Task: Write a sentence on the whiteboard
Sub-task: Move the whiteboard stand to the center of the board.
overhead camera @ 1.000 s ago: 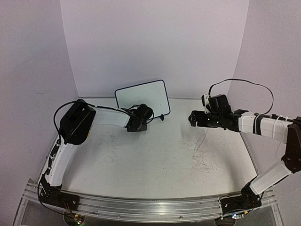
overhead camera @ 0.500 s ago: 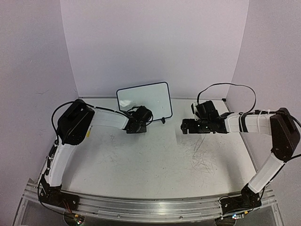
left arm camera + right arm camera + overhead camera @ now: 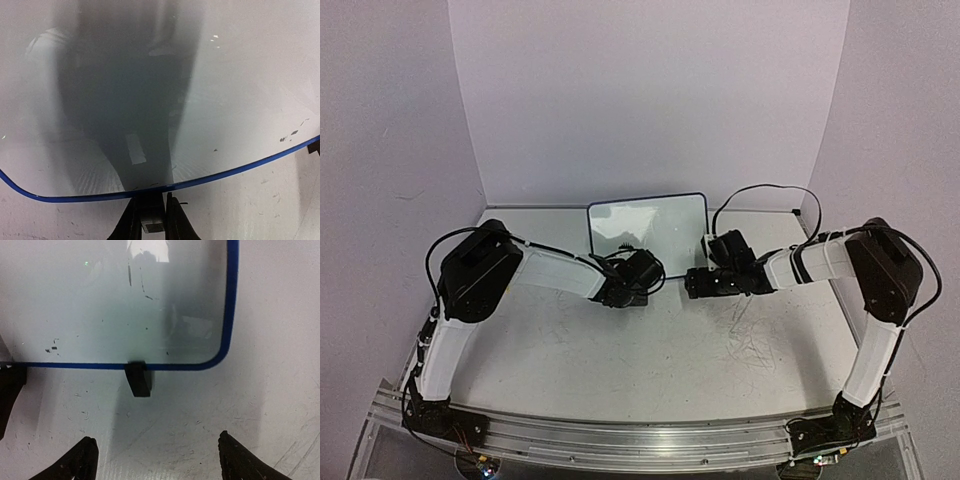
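Whiteboard point(image 3: 648, 222) upright, far centre of table point(image 3: 650, 350). L claw point(image 3: 150, 207) pinching its left foot point(image 3: 152, 226). R claw point(image 3: 157, 439) spread wide, just near right foot point(image 3: 137, 379), not touching.

I can read no text, label, brand or number in any view. The whiteboard point(image 3: 648, 222), standing at the far middle of the worktop point(image 3: 570, 350), shows only a few dark specks and short thin strokes on its white face, none forming a letter I can make out. Grey scribbles point(image 3: 752, 345) on the right of the worktop are loose lines, not writing.
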`<state>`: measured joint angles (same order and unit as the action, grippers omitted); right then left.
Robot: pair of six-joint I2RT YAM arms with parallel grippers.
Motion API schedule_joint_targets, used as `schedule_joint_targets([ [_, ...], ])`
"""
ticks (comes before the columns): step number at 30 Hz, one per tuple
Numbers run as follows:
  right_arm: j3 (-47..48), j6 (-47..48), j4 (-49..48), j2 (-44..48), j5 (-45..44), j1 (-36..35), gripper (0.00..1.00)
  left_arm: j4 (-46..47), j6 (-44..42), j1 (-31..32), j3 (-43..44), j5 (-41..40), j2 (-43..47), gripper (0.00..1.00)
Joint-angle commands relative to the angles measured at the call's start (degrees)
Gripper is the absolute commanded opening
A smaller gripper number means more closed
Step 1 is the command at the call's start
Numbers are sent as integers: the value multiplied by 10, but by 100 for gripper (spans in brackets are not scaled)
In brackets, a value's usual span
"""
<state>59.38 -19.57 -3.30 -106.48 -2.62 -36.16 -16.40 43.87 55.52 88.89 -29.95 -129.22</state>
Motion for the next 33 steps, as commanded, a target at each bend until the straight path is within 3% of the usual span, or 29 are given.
schedule_joint_targets([
  [1,-16,-13,-54,-10,-25,-9,77,-33,-9,46,-21,62,14,0],
  [7,-51,-24,-88,-13,-42,-19,62,-33,-7,72,-17,64,14,0],
  [15,-95,-38,-142,-12,-64,-27,53,-33,-1,106,-27,57,18,0],
  [19,-108,-43,-151,-14,-85,-31,43,-33,5,120,-36,51,22,0],
  [27,-195,-83,-161,59,-131,-63,13,-32,10,148,-45,41,31,0],
  [33,-276,-142,-161,125,-151,-93,9,-33,20,177,-65,41,49,0],
])
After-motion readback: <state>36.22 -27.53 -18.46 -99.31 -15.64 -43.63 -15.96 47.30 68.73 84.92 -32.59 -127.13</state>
